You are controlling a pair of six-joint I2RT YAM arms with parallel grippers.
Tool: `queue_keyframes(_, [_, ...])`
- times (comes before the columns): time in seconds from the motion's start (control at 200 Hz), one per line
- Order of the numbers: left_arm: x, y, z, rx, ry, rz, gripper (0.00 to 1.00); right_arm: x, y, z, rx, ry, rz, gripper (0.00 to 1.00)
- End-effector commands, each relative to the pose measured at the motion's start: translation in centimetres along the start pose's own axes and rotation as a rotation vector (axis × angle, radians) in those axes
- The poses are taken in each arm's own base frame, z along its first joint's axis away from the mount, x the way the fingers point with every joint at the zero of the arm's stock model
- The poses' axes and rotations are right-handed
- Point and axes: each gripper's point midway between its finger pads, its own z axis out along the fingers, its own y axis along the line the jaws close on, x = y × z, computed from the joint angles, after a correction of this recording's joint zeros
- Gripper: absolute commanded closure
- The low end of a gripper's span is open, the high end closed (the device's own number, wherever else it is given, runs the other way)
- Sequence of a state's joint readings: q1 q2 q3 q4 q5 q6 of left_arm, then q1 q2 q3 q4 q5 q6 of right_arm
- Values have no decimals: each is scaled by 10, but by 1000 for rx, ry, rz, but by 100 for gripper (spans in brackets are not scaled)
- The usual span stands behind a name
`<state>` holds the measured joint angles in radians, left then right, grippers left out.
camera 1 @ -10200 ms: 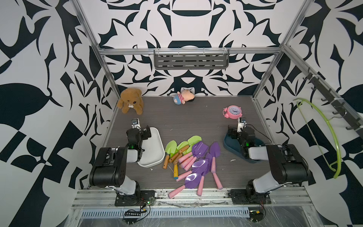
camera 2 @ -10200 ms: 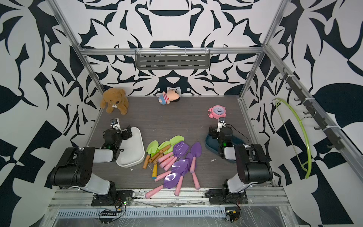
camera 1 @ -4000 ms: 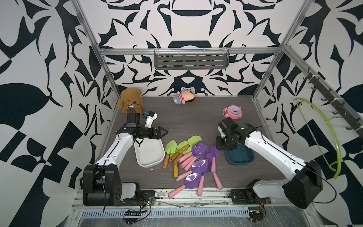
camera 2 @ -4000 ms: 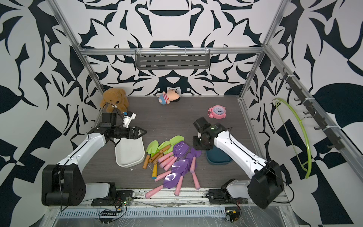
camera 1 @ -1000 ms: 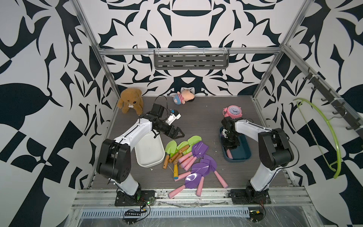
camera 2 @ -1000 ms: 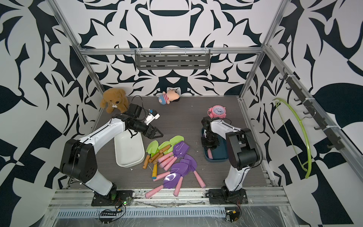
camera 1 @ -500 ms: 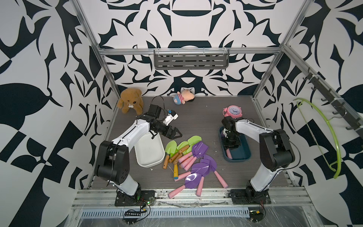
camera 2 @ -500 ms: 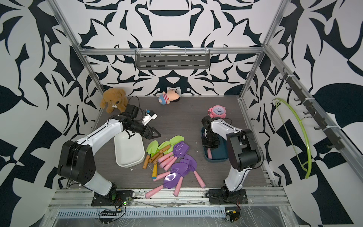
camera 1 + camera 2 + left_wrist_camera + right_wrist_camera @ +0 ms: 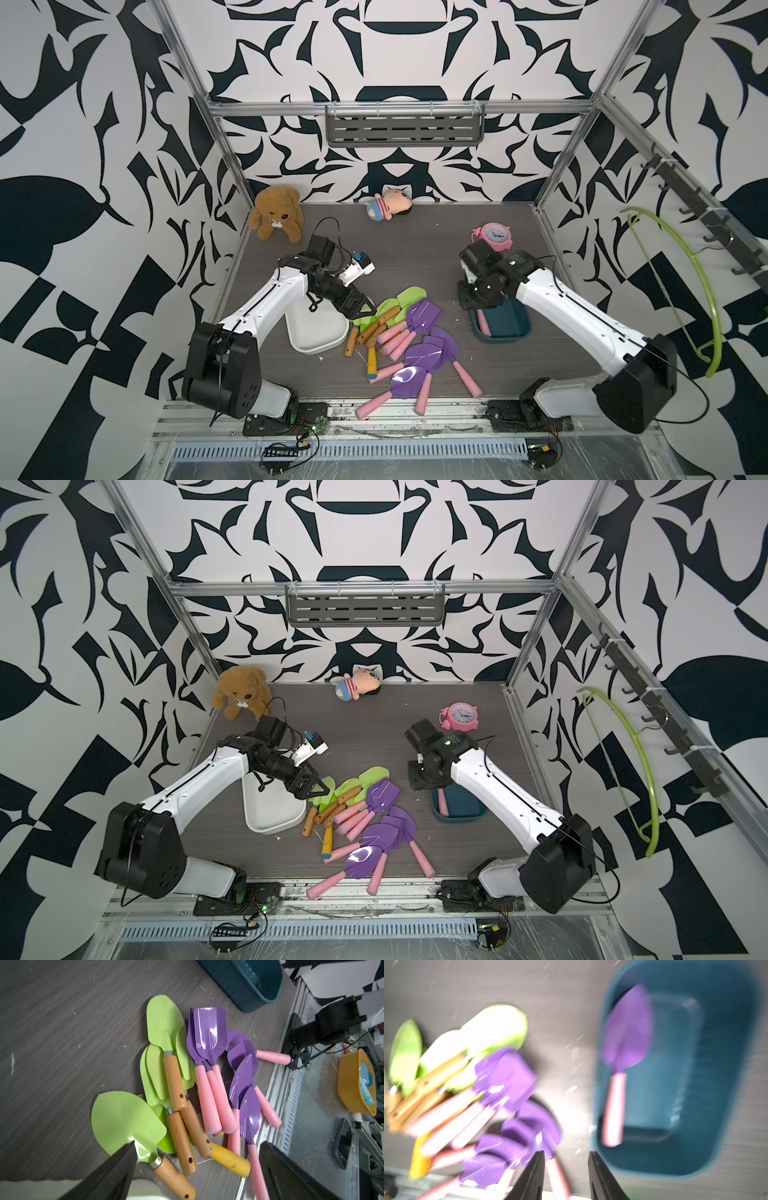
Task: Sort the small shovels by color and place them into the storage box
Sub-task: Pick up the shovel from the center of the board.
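Over the green shovels (image 9: 409,296), the left gripper (image 9: 362,309) angles down, spread wide.

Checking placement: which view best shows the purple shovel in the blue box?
Right wrist view: blurred, but the whole purple shovel shows, lying in the blue box. In both top views the right arm hides its blade; only the pink handle shows. Left wrist view: box only.

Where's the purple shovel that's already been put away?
In both top views the purple shovel lies inside the blue box on the robot's right side, against the wall nearest the shovel pile.
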<state>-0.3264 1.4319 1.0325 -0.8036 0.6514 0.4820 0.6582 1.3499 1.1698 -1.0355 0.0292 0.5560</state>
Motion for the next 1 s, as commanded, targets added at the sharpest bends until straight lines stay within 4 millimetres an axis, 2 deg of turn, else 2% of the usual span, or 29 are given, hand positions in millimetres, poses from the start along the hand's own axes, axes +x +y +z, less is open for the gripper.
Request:
queue_keyframes(0.0, [15, 1, -1, -30, 34, 40, 1, 43, 24, 14, 23, 73, 92, 61])
queue_keyframes(0.03, [16, 1, -1, -33, 35, 47, 1, 51, 33, 17, 22, 82, 77, 61])
queue_keyframes(0.095, [19, 0, -1, -31, 37, 46, 1, 68, 33, 24, 86, 110, 61, 60])
queue_keyframes(0.285, [23, -9, -2, -8, 21, 40, 1, 103, -2, 37, 315, 238, -46, 60])
queue_keyframes(0.355, [24, -10, -2, -8, 18, 41, 1, 111, -5, 46, 317, 274, -80, 60])
queue_keyframes(0.475, [26, -11, -2, -8, 20, 37, 1, 123, 4, 64, 244, 328, -138, 60])
queue_keyframes(0.83, [26, -12, 0, 10, 20, 17, 1, 135, 9, 90, 189, 355, -173, 59])
queue_keyframes(0.995, [27, -12, 1, 13, 23, 4, 1, 136, -2, 102, 244, 357, -188, 60])
